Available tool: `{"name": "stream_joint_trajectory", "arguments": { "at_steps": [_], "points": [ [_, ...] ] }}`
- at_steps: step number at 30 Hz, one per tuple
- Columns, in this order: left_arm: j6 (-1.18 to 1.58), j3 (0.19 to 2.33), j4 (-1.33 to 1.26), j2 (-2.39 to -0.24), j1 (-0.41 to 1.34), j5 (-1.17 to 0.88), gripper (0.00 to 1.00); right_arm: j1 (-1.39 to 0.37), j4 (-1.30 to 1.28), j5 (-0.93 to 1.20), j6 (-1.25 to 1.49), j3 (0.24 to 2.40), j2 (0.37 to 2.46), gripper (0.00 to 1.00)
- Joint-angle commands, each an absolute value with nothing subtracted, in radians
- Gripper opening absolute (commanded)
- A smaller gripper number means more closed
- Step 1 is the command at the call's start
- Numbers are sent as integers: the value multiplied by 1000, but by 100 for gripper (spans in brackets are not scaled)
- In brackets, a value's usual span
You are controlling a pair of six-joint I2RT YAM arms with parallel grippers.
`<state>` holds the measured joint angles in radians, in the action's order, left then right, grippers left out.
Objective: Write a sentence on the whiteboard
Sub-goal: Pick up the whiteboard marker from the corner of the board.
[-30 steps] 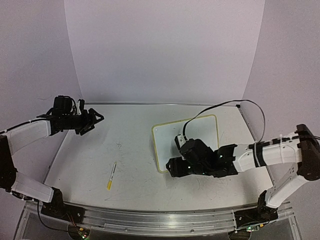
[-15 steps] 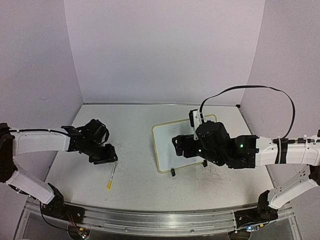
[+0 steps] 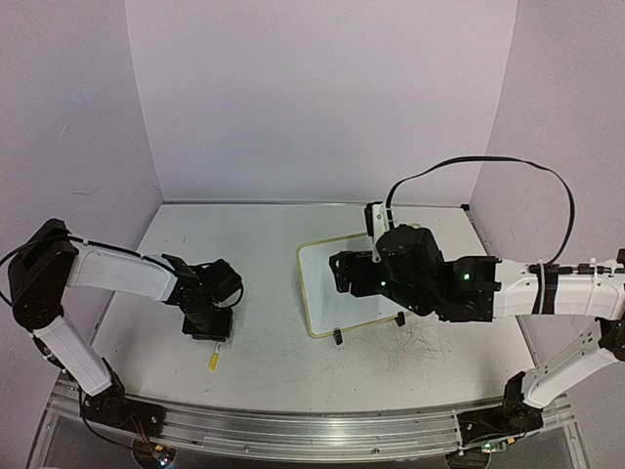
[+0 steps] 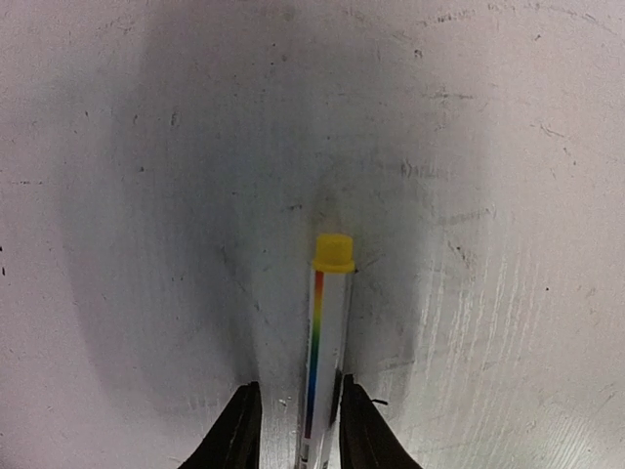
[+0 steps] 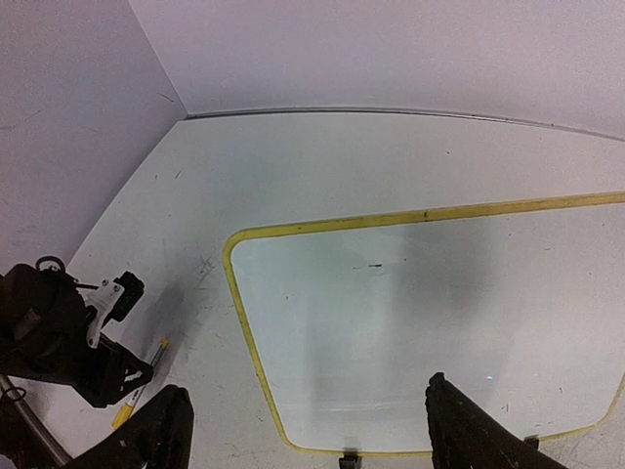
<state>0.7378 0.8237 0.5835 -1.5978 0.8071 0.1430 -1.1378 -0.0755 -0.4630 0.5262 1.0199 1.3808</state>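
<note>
On the left of the scuffed white tabletop (image 3: 269, 249), the left arm reaches in low from the near-left corner, its black wrist pointing down. The left fingers (image 4: 242, 432) stand on either side of a slim white marker with a yellow cap and a rainbow stripe along its barrel (image 4: 327, 332). The marker lies flat on the tabletop with its capped end pointing away from the wrist. The fingers are drawn in narrow. The one on the right of the wrist view sits right at the barrel's edge, while a sliver of tabletop shows between the other and the barrel. Whether either is pressing on the marker cannot be told.

Right of centre lies the small rectangular whiteboard with rounded corners and a thin yellow-green rim (image 3: 324, 288), flat on the tabletop and turned slightly askew. Its two small black clip feet (image 3: 337, 337) sit along its near edge. What shows of its face is plain white with a few tiny dark specks.

The right arm stretches in from the right, a black cable (image 3: 469, 161) looping above it. The right fingers (image 5: 161, 435) hang above the near part of the whiteboard, spread wide apart, with nothing between them.
</note>
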Motion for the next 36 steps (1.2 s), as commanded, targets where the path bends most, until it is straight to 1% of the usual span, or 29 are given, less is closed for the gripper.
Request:
{"name": "stream_joint_trajectory", "arguments": {
  "at_steps": [1, 7, 16, 19, 23, 27, 28, 33, 36],
  "points": [
    [751, 880, 600, -1642, 827, 192, 27, -1139, -67, -494, 542, 1014, 1367, 83],
    [751, 904, 599, -1679, 836, 196, 19, -1139, -67, -500, 545, 1017, 1370, 83],
    [730, 920, 599, -1690, 839, 201, 3, -1139, -74, -539, 541, 1031, 1327, 85],
    [719, 927, 600, -1687, 839, 205, 0, -1138, -74, -540, 533, 1035, 1332, 85],
    [702, 947, 610, -1638, 839, 220, 0, -1129, -75, -508, 543, 1037, 1340, 86],
    [665, 992, 612, -1541, 839, 226, 0, -1063, -71, -412, 546, 1023, 1320, 85],
    [645, 1002, 602, -1507, 839, 219, 0, -1040, -56, -361, 530, 1012, 1307, 85],
    [503, 1046, 480, -1321, 839, 109, 0, -872, 78, 66, 451, 947, 1234, 85],
    [424, 1068, 383, -1247, 839, -76, 0, -841, 103, 248, 395, 955, 1229, 85]
  ]
}}
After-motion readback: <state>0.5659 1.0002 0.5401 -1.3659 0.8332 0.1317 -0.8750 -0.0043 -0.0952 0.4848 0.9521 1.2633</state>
